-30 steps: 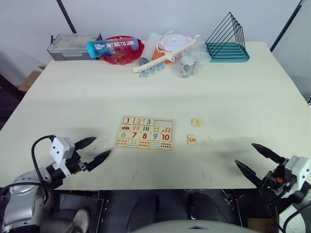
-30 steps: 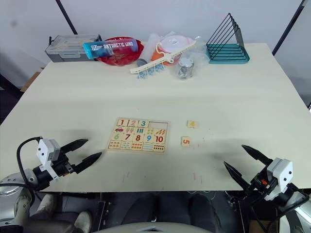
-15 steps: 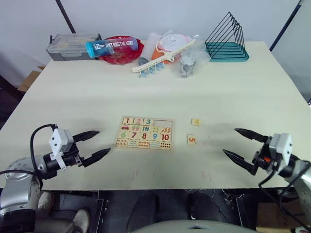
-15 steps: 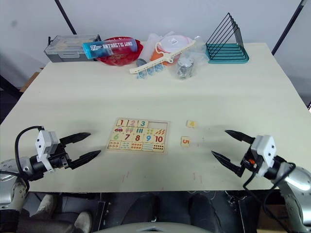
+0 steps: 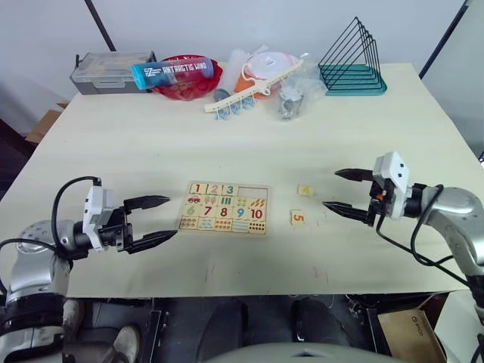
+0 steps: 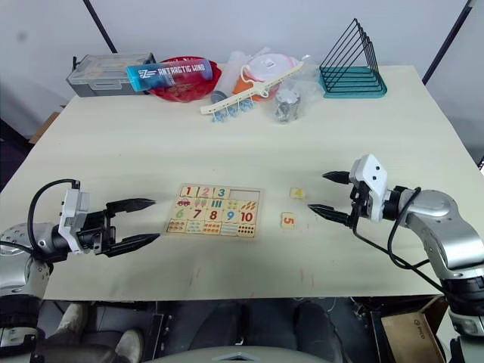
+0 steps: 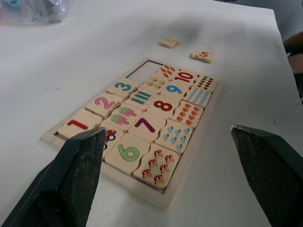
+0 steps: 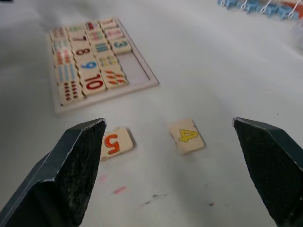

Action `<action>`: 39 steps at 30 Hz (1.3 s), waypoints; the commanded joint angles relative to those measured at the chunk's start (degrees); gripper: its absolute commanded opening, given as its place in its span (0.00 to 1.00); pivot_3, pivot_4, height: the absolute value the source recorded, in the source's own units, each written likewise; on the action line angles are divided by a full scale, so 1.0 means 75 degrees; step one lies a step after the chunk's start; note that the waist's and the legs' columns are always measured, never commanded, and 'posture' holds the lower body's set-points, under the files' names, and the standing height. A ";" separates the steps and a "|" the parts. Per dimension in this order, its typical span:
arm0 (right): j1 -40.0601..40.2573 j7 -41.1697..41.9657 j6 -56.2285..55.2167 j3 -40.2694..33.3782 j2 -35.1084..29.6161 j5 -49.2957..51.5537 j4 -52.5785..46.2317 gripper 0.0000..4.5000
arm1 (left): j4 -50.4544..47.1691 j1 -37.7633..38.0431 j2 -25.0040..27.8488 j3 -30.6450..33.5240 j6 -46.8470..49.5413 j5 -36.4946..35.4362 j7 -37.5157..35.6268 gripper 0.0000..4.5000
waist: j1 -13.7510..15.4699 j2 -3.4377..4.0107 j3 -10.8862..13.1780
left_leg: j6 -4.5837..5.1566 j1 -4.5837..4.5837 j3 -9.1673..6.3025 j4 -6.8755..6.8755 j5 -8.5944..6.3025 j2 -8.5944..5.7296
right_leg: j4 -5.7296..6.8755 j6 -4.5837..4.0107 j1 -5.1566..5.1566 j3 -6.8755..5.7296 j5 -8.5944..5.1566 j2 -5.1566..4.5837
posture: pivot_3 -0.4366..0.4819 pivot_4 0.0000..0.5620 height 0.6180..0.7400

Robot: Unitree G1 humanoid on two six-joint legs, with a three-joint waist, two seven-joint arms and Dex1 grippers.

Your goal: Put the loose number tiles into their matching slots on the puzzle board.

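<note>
Board [image 5: 224, 207] mid-desk [image 5: 151, 144]; tiles 1, 2, 3 seated in top row, two slots [image 5: 255, 192] at its 3 o'clock end bare. Tile 4 [image 5: 305, 190] and tile 5 [image 5: 299, 218] loose on desk at 3 o'clock of board, apart. Left tool [image 5: 160, 219] spread, empty, at 9 o'clock of board. Right tool [image 5: 334, 190] spread, empty, just past both loose tiles at 3 o'clock.
</note>
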 commanded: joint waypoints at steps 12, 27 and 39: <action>-0.1919 0.0465 0.0205 0.1527 0.0461 -0.1617 0.1883 1.00 | 0.0257 -0.0084 0.0160 -0.0044 -0.0534 -0.0241 -0.0504 0.99 | -0.0011 0.0004 0.0003 | 0.0000 -0.0008 0.0000 0.0000 0.0000 0.0000 | 0.0002 0.0000 -0.0010 -0.0001 0.0001 0.0000 | 0.48 0.27 1.00; -0.2935 0.1354 -0.1237 0.2046 0.1339 -0.2544 0.4161 1.00 | 0.0298 -0.0058 0.0130 -0.0059 -0.0714 -0.0180 -0.0428 0.99 | -0.0026 0.0010 0.0007 | -0.0001 -0.0010 0.0000 0.0000 0.0001 -0.0003 | 0.0002 0.0001 -0.0011 -0.0003 0.0001 0.0001 | 0.48 0.27 1.00; -0.2982 0.1421 -0.1564 0.1938 0.1610 -0.2873 0.4737 0.55 | 0.0207 0.0004 0.0134 -0.0056 -0.0668 -0.0172 -0.0308 1.00 | -0.0031 0.0012 0.0008 | -0.0001 -0.0009 -0.0002 -0.0001 0.0001 -0.0002 | 0.0003 0.0000 -0.0012 -0.0003 0.0001 0.0003 | 0.48 0.27 1.00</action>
